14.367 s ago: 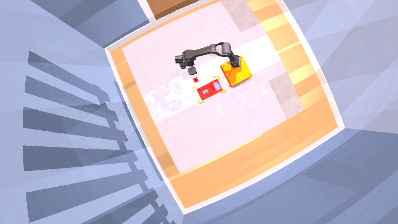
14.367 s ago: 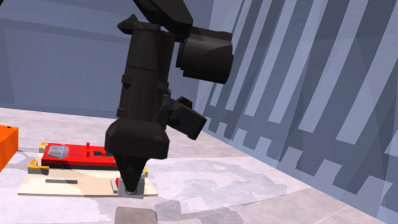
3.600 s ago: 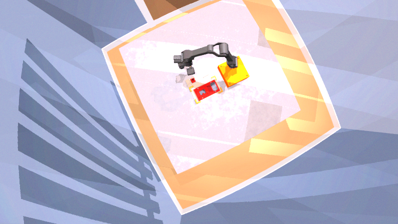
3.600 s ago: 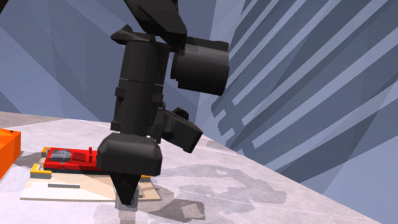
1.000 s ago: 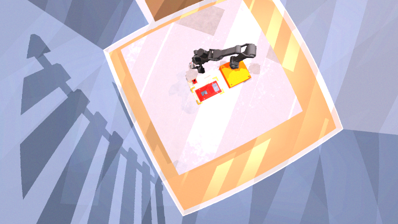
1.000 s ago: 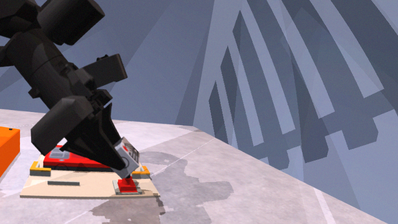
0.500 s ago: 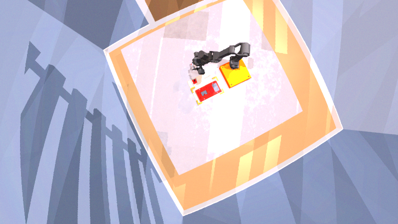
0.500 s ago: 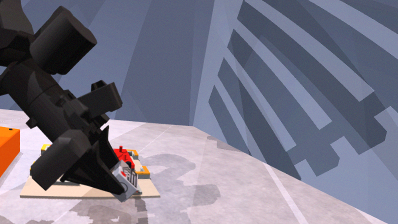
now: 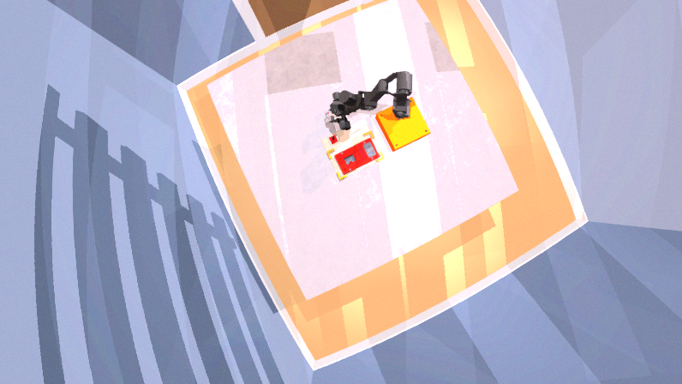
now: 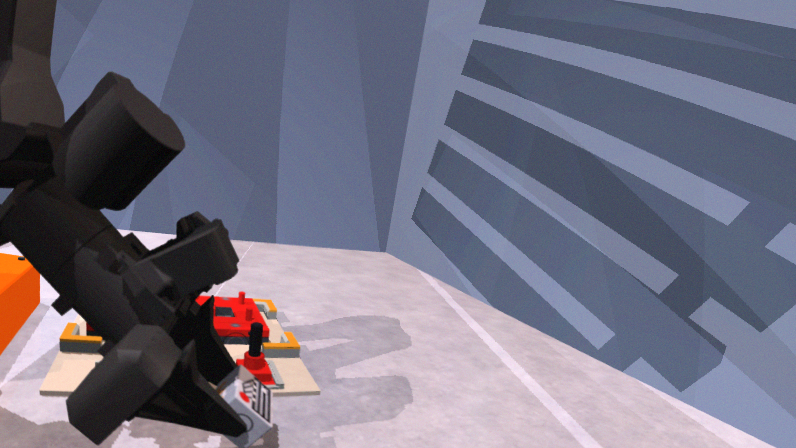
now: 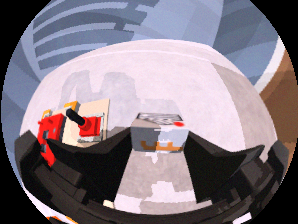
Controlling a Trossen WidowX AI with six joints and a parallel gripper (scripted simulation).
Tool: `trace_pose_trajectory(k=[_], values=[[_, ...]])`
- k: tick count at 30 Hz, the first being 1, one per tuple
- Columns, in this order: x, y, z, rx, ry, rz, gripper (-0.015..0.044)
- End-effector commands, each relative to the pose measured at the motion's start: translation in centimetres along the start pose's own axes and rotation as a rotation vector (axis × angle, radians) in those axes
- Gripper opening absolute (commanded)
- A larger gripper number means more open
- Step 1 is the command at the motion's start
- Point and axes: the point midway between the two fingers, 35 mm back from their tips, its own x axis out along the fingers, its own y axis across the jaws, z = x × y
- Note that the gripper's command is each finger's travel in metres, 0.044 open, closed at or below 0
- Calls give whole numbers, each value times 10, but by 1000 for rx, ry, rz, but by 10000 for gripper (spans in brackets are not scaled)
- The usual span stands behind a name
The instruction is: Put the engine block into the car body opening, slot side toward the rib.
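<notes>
1. The engine block (image 9: 327,116) (image 10: 248,409) (image 11: 160,139) is sitting outside the car body, well apart from its opening, and is leaning at a tilt in the exterior view. It is showing a dark-striped face with a red dot, and orange marks are showing on a grey side in the wrist view.
2. The gripper (image 9: 330,117) (image 10: 238,400) (image 11: 159,136) is holding the engine block, its two black fingers pressing on opposite sides.
3. A red piece with a black peg (image 9: 333,139) (image 10: 255,360) (image 11: 90,127) is standing near the block, on the beige board (image 9: 329,144) (image 10: 62,375) (image 11: 101,108).
4. The red car body (image 9: 356,156) (image 10: 239,324) (image 11: 50,131) is lying flat on that board, between yellow-topped corner brackets (image 9: 340,175) (image 10: 281,341).
5. The black arm (image 9: 367,99) (image 10: 50,239) is reaching across from the orange-yellow block (image 9: 408,132) (image 10: 16,297), which is resting beside the board, and is angling down to the gripper in the exterior view.
6. Shadows are falling across the pale surface (image 9: 314,214) (image 10: 473,378) (image 11: 165,70) beyond the board.
</notes>
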Motion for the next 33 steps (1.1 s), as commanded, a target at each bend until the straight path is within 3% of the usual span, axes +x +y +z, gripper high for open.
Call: trace_pose_trajectory(k=[1, 11, 27, 33], values=[[5, 0, -7, 4, -1, -4, 0], [15, 0, -18, 4, -1, -4, 0], [14, 0, -14, -2, -15, -1, 420], [14, 0, -14, -2, -15, -1, 440]])
